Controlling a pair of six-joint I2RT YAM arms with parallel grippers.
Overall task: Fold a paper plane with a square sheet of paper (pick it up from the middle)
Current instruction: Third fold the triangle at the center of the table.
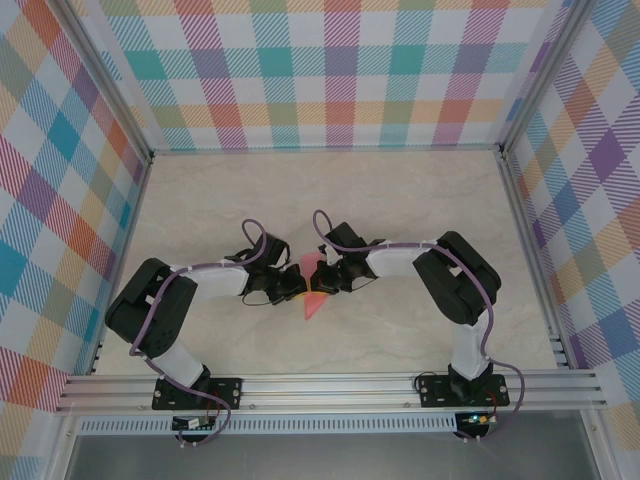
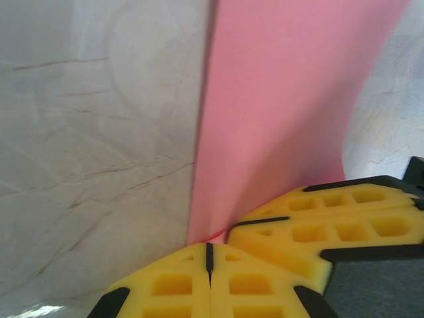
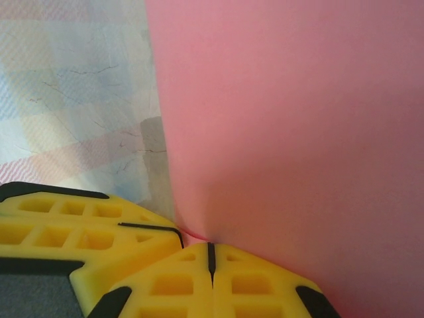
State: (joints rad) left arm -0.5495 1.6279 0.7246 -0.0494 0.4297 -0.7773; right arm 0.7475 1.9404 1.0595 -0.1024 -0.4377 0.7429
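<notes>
Both claws are clenched: left claw (image 2: 209,257) & right claw (image 3: 211,257) pinch the pink paper (image 1: 314,296) at 1 spot, tips close together, mid table (image 1: 400,200). Looks like a fold step is going on. Next, prob. 1 claw holds & 1 presses the crease, gently.

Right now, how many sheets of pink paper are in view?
1: the pink sheet, held up over the middle of the table, pinched by the left jaws and the right jaws. Folded layers could hide another.
</notes>
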